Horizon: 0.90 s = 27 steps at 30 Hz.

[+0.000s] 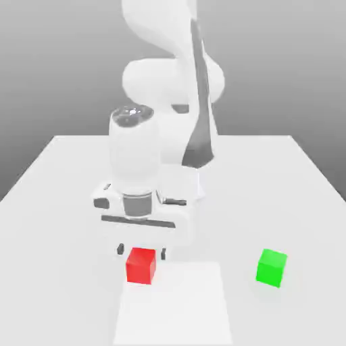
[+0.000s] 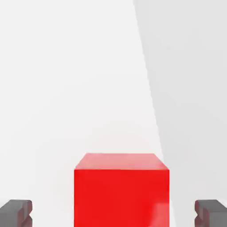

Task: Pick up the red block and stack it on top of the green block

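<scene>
We note the gripper [image 1: 142,251] low over the table [image 1: 61,203], pointing down, w/ its fingers spread wide and nothing pinched yet. In the exterior view, going from that view's left: the left fingertip sits just beside the red block's left top edge, then the red block [image 1: 141,265] itself betw. the two tips, then the right fingertip by its right top edge.

Hand view confirms: one dark fingertip [image 2: 17,212] on one side, the red block [image 2: 121,190] centred in the gap, the other fingertip on the far side. Clear space shows on both sides of the cube, so no contact as far as we can tell. We judge this spacing is deliberate, i.e. jaws straddle the cube w/ margin so closing squeezes two opposite flat faces squarely.

Red block rests on the table, at the edge of a slightly brighter patch [image 1: 172,304] of the surface. Green block [image 1: 272,267] lies well apart from the gripper, toward the exterior view's right, also flat on the table, untouched. It stays put as the stacking base.

Our read of the step: pre-grasp, aligned; next needs a little more descent, then close. Risk: tips catching the cube's top edge and nudging it.
</scene>
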Motion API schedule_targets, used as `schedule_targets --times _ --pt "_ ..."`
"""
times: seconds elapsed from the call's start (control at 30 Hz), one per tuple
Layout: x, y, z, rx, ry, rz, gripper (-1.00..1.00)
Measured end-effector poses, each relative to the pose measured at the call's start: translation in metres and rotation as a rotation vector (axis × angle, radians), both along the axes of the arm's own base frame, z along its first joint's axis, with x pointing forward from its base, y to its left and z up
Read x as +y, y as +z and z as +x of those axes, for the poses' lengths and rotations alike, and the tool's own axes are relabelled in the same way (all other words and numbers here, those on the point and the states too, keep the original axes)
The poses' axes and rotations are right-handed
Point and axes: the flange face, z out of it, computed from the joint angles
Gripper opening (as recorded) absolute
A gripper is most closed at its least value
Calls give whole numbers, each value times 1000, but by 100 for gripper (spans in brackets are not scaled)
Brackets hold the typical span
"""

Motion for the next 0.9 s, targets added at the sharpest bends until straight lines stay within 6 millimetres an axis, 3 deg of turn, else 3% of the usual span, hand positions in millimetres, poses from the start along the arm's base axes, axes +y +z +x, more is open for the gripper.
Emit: schedule_targets --times 0.03,0.27,0.5,0.63,0.9 --pt "0 -6 -1 1 0 -2 -100" --pt "0 -5 -1 1 0 -2 -100" --pt "-1 49 0 0 -3 1 -100" --pt "42 65 12 -2 -16 -5 -100" --pt "167 84 19 -6 -66 -3 -100"
